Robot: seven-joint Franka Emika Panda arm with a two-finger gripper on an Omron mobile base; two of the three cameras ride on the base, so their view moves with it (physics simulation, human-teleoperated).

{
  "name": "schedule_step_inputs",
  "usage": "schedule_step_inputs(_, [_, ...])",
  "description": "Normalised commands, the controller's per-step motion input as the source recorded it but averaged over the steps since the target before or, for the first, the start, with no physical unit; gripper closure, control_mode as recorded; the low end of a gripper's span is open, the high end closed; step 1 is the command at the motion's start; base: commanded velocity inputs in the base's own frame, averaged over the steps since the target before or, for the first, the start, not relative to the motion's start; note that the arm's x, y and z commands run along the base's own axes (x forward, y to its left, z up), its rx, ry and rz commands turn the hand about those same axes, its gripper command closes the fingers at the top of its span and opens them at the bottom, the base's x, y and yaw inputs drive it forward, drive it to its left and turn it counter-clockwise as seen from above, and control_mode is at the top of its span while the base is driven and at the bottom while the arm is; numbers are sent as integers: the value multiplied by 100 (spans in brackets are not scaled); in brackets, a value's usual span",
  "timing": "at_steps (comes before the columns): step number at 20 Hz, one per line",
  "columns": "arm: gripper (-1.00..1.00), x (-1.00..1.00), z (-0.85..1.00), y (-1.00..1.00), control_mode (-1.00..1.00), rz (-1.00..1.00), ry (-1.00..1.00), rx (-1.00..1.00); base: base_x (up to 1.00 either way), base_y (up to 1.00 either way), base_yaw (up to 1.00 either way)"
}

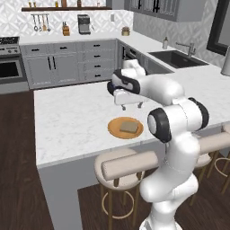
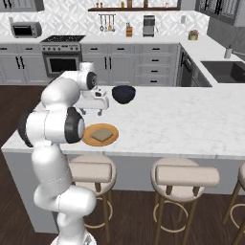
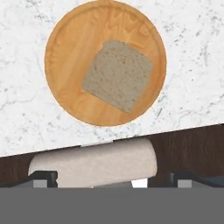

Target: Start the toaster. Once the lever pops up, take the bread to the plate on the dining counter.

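Hovering above the bench [image 1: 67, 121], the gripper [image 1: 131, 106] pointed down with its jaws spread wide and nothing between them; in the hand view the two dark fingertips [image 3: 43, 178] sat far apart at the bottom edge, both clear of any object; the gripper [image 2: 93, 111] hung just behind the plate as seen from the right base view, apart from it; the bread [image 3: 118, 75] lay flat on the plate [image 3: 65, 87], roughly centred, rotated somewhat against the hand view's frame; same bread [image 1: 129, 127] on same plate [image 1: 116, 129] in the left base view, close to the bench's near edge; bread [image 2: 101, 135] and plate [image 2: 111, 139] also seen from the right side, partly behind the arm's elbow; a padded stool [image 3: 94, 163] stood below the bench edge, just beneath the plate; more stools [image 2: 185, 178] lined the same edge; a dark bowl [image 2: 123, 94] rested on the bench beyond the gripper, well apart from the plate; a sink [image 1: 177, 58] sat in the far worktop.
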Motion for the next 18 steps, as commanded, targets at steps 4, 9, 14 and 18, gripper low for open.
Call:
schedule_step_inputs(4, [-100, -100, 90, 40, -100, 0, -23, -14, 0, 0, 0])
schedule_step_inputs(9, [-100, -100, 55, 40, -100, 0, -29, -14, 0, 0, 0])
schedule_step_inputs(14, [-100, -100, 14, 43, -100, 0, -23, -18, 0, 0, 0])
schedule_step_inputs(18, [-100, -100, -1, 45, -100, 0, -21, -20, 0, 0, 0])
